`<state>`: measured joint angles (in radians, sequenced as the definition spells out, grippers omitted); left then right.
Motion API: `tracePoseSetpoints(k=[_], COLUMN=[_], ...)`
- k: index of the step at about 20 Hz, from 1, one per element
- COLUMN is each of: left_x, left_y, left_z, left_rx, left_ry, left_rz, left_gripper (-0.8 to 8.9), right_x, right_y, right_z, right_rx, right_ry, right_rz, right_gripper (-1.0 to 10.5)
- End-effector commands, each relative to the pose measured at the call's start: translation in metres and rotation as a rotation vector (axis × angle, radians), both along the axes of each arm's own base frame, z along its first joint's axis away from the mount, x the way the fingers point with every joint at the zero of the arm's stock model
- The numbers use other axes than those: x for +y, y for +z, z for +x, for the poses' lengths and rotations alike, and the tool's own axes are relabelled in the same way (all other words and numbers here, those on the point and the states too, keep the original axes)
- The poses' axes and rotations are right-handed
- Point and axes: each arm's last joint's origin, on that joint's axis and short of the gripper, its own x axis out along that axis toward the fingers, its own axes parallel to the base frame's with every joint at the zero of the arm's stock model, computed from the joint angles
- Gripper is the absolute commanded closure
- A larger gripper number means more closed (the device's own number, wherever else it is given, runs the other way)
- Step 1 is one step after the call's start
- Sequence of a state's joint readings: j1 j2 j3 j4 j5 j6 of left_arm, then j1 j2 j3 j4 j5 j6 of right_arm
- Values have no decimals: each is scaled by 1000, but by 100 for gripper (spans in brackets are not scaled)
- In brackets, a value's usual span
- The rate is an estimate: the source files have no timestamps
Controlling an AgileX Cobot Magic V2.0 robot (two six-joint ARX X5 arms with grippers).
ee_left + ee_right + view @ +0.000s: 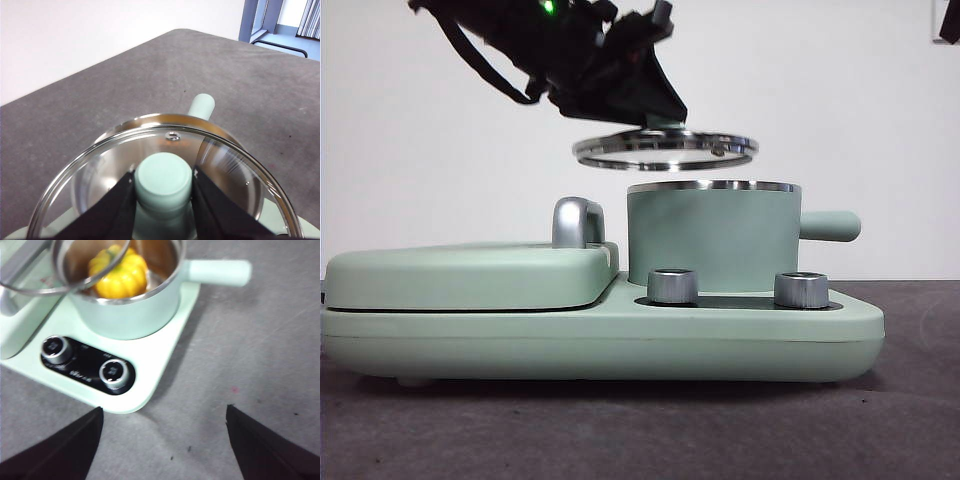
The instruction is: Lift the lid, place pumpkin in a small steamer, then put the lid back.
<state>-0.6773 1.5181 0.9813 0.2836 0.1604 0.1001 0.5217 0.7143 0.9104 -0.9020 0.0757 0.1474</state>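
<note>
The lid (665, 150), a glass disc with a steel rim, hangs level a little above the small steamer (715, 235). My left gripper (658, 118) comes down from the upper left and is shut on the lid's mint-green knob (163, 177), one black jaw on each side. In the right wrist view the yellow-orange pumpkin (120, 275) sits inside the small steamer (130, 315), with the lid's rim (50, 290) partly over it. My right gripper (164, 409) is open over the grey table, beside the appliance's knob corner, holding nothing.
The small steamer stands on a long mint-green appliance base (600, 330) with two silver knobs (672, 286). A flat griddle cover (470, 275) with a chrome handle (575, 222) fills its left half. The steamer's side handle (830, 226) points right.
</note>
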Motion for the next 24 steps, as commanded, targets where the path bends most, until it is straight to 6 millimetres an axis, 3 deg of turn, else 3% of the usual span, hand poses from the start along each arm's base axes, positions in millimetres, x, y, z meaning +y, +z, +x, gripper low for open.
tracePoseSetpoints(k=[1, 14, 24], left_x=[-12, -44, -47], left_y=[8, 8, -3], left_z=[5, 37, 41], left_rx=[-34, -42, -43], left_ry=[-18, -52, -58], left_rz=[-44, -56, -19], left_gripper=[798, 798, 798], right_x=[1, 1, 1], right_y=[2, 2, 2], right_z=[0, 0, 0], right_rx=[-6, -4, -5], right_ry=[-6, -6, -6], right_rz=[12, 11, 11], right_gripper=[569, 569, 569])
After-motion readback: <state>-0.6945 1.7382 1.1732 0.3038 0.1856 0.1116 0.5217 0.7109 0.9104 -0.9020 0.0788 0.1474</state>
